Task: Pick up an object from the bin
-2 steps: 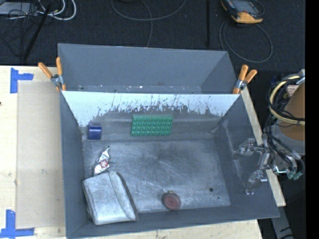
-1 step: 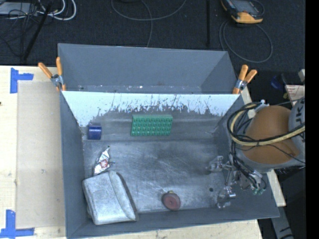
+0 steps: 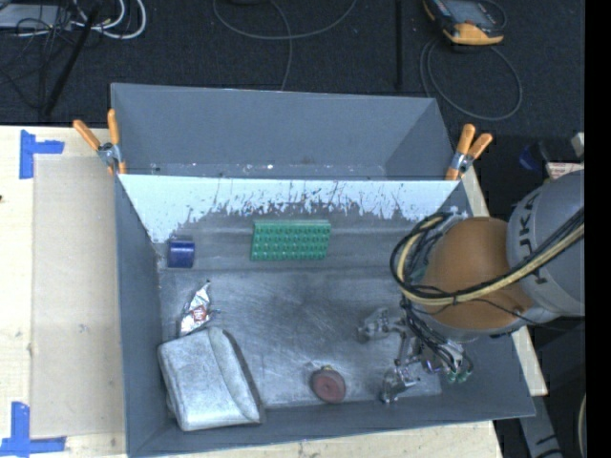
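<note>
The gripper (image 3: 387, 359) hangs low near the front right corner of the bin (image 3: 286, 141). Its two fingers stand apart, with nothing between them. Just beside it, at the middle of the front edge, a round reddish-brown disc (image 3: 328, 385) lies flat; being round, it points no particular way.

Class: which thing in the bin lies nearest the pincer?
The round reddish disc, just left of the pincer. The green block, blue cylinder, wrapper and grey cloth all lie farther off.
</note>
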### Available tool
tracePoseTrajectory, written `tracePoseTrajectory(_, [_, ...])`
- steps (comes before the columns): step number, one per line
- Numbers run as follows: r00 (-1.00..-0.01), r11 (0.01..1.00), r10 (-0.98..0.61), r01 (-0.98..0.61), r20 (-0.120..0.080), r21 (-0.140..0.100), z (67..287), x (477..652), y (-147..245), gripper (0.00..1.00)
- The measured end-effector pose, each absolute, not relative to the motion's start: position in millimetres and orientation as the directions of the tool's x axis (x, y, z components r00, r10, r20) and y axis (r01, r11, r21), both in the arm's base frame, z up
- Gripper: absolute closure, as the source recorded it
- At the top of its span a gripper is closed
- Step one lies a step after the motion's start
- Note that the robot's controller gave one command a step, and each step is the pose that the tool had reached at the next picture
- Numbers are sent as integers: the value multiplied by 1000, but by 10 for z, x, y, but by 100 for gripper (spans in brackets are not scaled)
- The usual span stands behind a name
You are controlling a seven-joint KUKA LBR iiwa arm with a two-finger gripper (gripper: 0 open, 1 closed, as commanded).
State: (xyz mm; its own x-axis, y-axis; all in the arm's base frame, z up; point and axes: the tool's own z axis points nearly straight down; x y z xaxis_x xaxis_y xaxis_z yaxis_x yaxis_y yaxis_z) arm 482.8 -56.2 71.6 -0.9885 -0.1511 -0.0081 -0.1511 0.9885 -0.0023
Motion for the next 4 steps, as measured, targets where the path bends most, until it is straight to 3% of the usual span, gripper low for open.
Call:
tracePoseTrajectory(1, [-988,988,-153,-153,-4,5,1140,4947,489,0])
tracePoseTrajectory(2, [-962,962,-275,-275,1,0,757,4882,510,0])
tracePoseTrajectory(3, [-961,961,-277,-277,4,-1,758,4873,503,100])
tracePoseTrajectory(4, [-921,921,-391,-391,-9,-3,2721,4940,343,100])
